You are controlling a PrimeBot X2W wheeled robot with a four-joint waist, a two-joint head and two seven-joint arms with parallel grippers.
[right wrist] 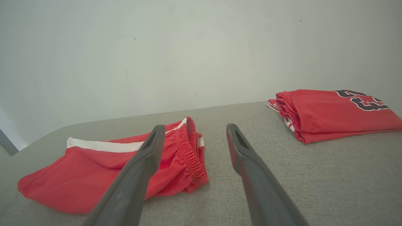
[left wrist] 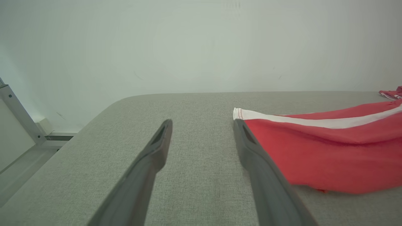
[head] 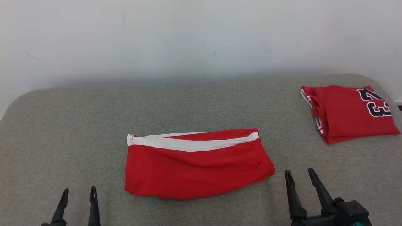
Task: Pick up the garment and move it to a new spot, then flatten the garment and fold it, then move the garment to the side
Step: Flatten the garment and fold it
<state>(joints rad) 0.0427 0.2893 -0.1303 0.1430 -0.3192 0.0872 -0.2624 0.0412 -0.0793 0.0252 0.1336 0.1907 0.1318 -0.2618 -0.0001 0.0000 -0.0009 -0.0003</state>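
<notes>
The garment [head: 194,166] is a pair of red shorts with a white side stripe, folded into a rectangle in the middle of the grey padded surface [head: 62,131]. Its elastic waistband [right wrist: 190,150] faces right. My left gripper [head: 78,193] is open at the lower left, a short way left of the garment [left wrist: 326,153] and touching nothing. At the lower right, my right gripper [head: 301,175] is open just off the waistband end, empty. In the wrist views, the left gripper [left wrist: 202,124] and the right gripper [right wrist: 194,130] both hang above bare fabric.
A folded red jersey [head: 348,111] with dark numerals lies at the far right of the surface, also seen as the jersey [right wrist: 333,113] in the right wrist view. A pale wall [head: 201,37] stands behind. A metal frame post [left wrist: 19,113] stands off the surface's left edge.
</notes>
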